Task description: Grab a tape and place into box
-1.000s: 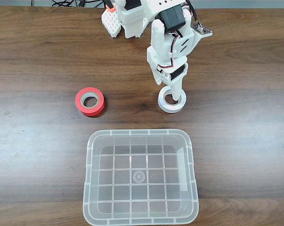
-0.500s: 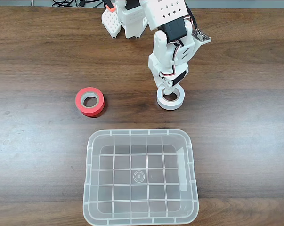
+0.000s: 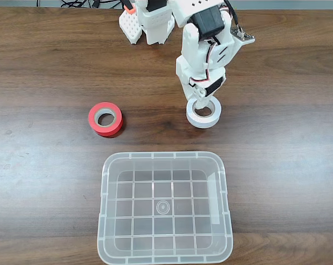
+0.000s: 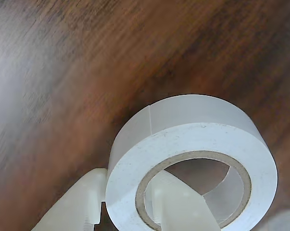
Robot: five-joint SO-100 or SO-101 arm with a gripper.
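One dark wooden table [image 3: 39, 83] filled the fixed view. Large clear ribbed plastic box [image 3: 165, 207] sat bottom centre. White arm's gripper [image 3: 200, 107] clenched the small white tape ring's [image 3: 204, 113] wall upper right, one finger [image 4: 178, 207] inside its hole. Red-orange tape roll [image 3: 105, 118] lay left.

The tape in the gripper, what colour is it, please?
White tape, tan inner core; wrist view.

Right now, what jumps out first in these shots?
The white arm reaching down from the top of the fixed view, its gripper pinching the wall of the white tape: the wrist view shows one finger inside the hole, the other outside. Next, the red tape lying off to the left, and the big clear box at the bottom, with nothing in it.
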